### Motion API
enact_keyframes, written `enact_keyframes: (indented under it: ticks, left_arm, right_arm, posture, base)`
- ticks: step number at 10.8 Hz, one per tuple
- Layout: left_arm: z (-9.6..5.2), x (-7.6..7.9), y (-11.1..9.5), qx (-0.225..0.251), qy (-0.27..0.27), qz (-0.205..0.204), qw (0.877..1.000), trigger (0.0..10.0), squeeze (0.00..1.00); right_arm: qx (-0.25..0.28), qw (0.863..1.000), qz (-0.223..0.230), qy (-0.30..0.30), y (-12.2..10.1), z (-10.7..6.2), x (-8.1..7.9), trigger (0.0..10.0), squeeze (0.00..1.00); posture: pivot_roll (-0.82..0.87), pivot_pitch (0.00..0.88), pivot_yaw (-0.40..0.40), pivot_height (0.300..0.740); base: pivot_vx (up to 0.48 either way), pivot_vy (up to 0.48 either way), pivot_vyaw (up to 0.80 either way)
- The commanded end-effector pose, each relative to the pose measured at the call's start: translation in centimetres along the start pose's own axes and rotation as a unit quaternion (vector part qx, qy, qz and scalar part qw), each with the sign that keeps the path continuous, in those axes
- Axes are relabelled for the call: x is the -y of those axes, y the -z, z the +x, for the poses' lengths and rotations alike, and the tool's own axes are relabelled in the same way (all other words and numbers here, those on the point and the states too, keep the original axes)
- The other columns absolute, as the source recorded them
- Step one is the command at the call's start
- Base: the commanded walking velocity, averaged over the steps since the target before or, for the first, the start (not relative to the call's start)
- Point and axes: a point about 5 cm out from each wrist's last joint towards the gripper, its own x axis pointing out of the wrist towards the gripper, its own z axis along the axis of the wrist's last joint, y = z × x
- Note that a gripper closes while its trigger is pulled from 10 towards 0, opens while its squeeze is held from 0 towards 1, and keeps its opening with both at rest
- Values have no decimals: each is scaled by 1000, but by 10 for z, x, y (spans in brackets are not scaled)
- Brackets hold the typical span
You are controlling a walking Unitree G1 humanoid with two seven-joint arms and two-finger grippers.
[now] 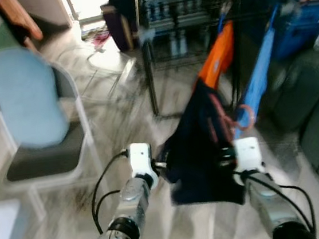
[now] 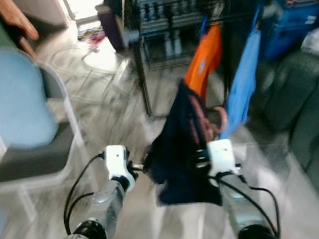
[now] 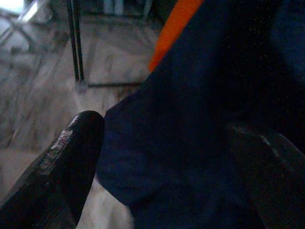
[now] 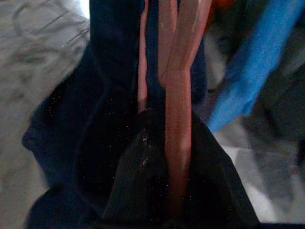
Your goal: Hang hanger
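Pink plastic hanger point(image 4: 177, 124) carrying a dark navy garment point(image 1: 200, 144) sits clamped between the two black fingers point(image 4: 138, 186) of the right gripper point(image 4: 174, 157); in the right wrist view the hanger's flat stem runs straight up out of the closed pincer, with navy cloth bunched on both sides of it. From the head camera the same gripper point(image 1: 232, 151) is raised in front of the robot at the garment's right edge, and a curl of the pink hanger shows just above and beyond it.

The left gripper point(image 1: 162, 165) is level with the right one, at the garment's left edge. In the left wrist view its fingers point(image 3: 62, 162) stand wide apart, and a fold of the navy cloth lies in the gap between them, close against one finger; whether they grip it cannot be told.

Beyond both grippers stands a black metal clothes rack point(image 1: 148, 57) on thin legs. An orange garment point(image 1: 217, 58) hangs from it just above and behind the navy cloth, and a light blue garment point(image 1: 260, 70) hangs to the right of that, past the right gripper.

Well to the left of the left gripper stands a white-framed folding chair with a pale blue back and a grey seat point(image 1: 32, 111). A dark grey sofa point(image 1: 315, 119) lies to the right of the right gripper. The pale marbled floor point(image 1: 111, 102) is blurred.
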Motion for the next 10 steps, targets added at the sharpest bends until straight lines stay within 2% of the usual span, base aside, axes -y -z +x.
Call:
enact_keyframes:
  ticks: [1,2,5,7,10]
  left_arm:
    - [-3,-10,0,-3,-14,4,1000,10000,0]
    - [-2,-8,1,-4,-10,4,1000,10000,0]
    - [-3,-8,2,-4,-8,6,1000,10000,0]
    - [-3,-8,3,-5,-8,6,1000,10000,0]
    - [-4,-7,3,-6,-9,6,1000,10000,0]
  right_arm:
    - [25,1000,7,-6,-14,6,-8,10000,0]
    - [24,1000,9,14,-17,8,-2,10000,0]
    - [26,1000,10,9,-21,10,-3,10000,0]
    - [5,1000,18,-14,-18,12,-9,10000,0]
    - [-31,993,25,-115,-14,11,-44,10000,0]
  posture:
    - [-236,65,66,740]
    - [-235,67,66,740]
    - [-233,72,66,740]
    - [-233,76,64,740]
    - [-233,78,62,740]
  base:
    - [458,0,0]
    - [458,0,0]
    - [458,0,0]
    - [458,0,0]
    - [455,0,0]
